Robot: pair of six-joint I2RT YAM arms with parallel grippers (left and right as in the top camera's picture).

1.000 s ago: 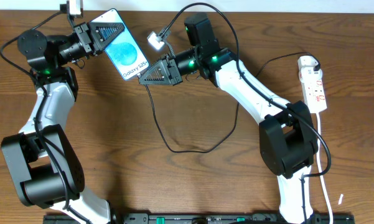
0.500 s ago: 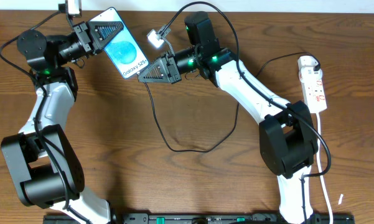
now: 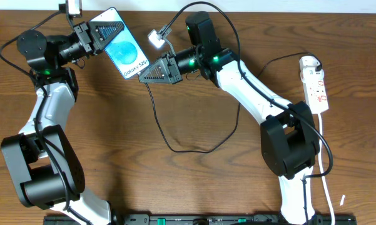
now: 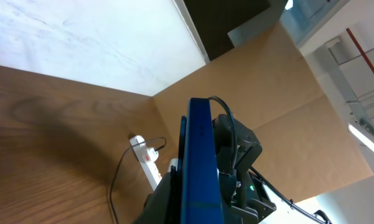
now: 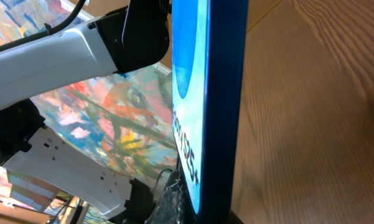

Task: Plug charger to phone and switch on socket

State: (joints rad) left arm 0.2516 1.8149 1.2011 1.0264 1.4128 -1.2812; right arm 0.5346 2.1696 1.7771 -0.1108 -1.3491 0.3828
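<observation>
Upper left, the left gripper (image 3: 112,31) clamps the stiff, probably slippery phone (image 3: 130,56). The right gripper (image 3: 147,77) pinches the limp charger (image 3: 169,145) by its plug.

Overhead looks straight down from far, taking in the whole counter (image 3: 100,137). Left wrist looks close along the phone (image 4: 198,162) edge toward the socket (image 4: 146,163). Right wrist is very near the same phone edge, facing the left arm (image 5: 62,53). All three views share the phone.
</observation>
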